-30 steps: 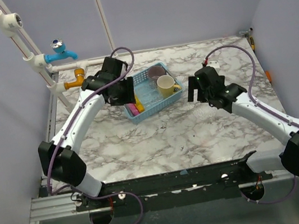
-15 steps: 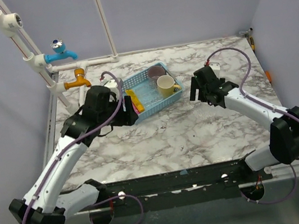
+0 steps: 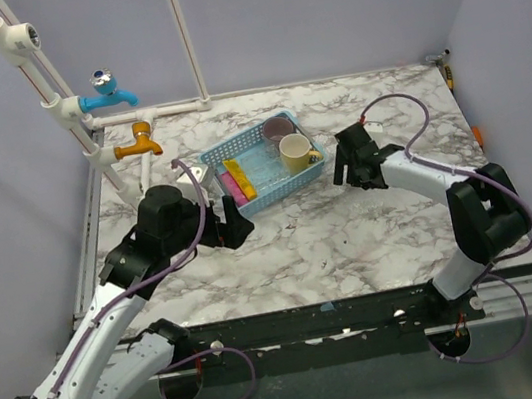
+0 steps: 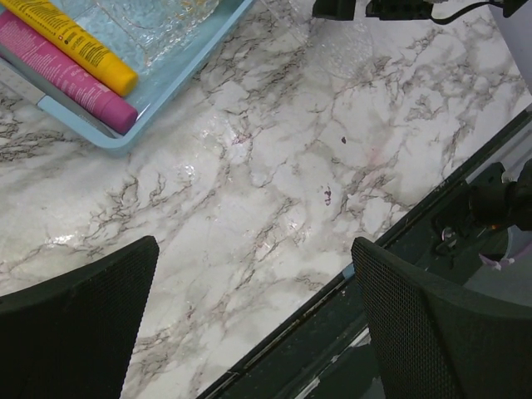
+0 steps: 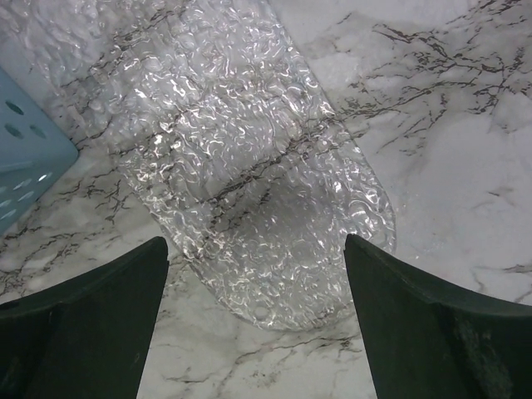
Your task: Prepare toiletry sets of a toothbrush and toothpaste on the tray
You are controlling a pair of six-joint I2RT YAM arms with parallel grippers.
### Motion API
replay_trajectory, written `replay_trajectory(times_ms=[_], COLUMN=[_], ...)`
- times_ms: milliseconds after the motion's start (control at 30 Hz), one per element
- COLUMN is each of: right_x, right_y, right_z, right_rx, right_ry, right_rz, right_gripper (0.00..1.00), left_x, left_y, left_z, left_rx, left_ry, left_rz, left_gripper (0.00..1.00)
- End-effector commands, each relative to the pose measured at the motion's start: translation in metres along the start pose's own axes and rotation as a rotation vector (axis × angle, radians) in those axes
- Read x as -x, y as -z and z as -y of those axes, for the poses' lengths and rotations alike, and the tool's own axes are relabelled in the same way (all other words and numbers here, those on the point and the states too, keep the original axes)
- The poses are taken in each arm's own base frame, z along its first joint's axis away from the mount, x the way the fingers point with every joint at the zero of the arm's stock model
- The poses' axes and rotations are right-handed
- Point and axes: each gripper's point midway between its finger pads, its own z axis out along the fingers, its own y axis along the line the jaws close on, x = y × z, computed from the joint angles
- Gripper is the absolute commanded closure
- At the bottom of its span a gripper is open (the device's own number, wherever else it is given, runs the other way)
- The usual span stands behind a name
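Observation:
The yellow toothpaste tube [image 3: 240,176] and the magenta-pink tube [image 3: 232,185] lie side by side in the left end of the light-blue basket tray [image 3: 262,189]. In the left wrist view the yellow tube [image 4: 73,43] and pink tube [image 4: 68,76] sit at the top left, inside the tray rim [image 4: 170,90]. My left gripper [image 3: 236,223] [image 4: 253,332] is open and empty above the marble, near side of the tray. My right gripper [image 3: 342,169] [image 5: 253,324] is open over a clear dimpled plastic piece [image 5: 249,158] lying flat on the marble. No toothbrush is plainly visible.
A mauve cup [image 3: 278,128] and a cream mug [image 3: 295,152] stand in the tray's right end. Another clear dimpled piece [image 4: 154,15] lies inside the tray. Blue and orange taps [image 3: 112,90] on white pipes stand at the back left. The table's near edge [image 4: 332,291] shows at the bottom right of the left wrist view.
My left arm has pulled back from the tray toward the near left, uncovering the two tubes. My right gripper has lowered toward the table.

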Motion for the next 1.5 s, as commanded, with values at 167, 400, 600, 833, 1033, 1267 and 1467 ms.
replay_trajectory(times_ms=[167,400,600,833,1033,1267,1467], right_x=[0.009,0.001,-0.01,-0.028,-0.048,-0.06,-0.061], right_y=[-0.022,-0.033,-0.04,-0.041,-0.041,-0.028,-0.01], right_z=[-0.014,-0.01,-0.005,0.005,0.024,0.045,0.054], right_rx=[-0.014,-0.041,-0.053,-0.067,-0.127,-0.176,-0.188], right_ry=[-0.049,-0.044,-0.043,-0.03,0.025,0.035,0.004], right_rz=[0.0,-0.023,-0.049,-0.085,-0.137,-0.152,-0.153], right_gripper=[0.11,0.11,0.11,0.11,0.1,0.09,0.09], left_x=[-0.002,-0.003,-0.003,-0.004,-0.005,-0.005,-0.004], left_y=[0.002,0.005,0.006,0.006,0.007,0.008,0.012], left_z=[0.002,0.0,-0.001,-0.003,-0.004,-0.005,-0.003], left_rx=[-0.028,-0.019,-0.015,-0.002,0.004,0.008,0.002], left_ry=[-0.032,-0.033,-0.039,-0.041,-0.04,-0.041,-0.043], left_rz=[0.045,0.055,0.06,0.056,0.054,0.06,0.07], left_gripper=[0.01,0.01,0.01,0.01,0.01,0.01,0.01])
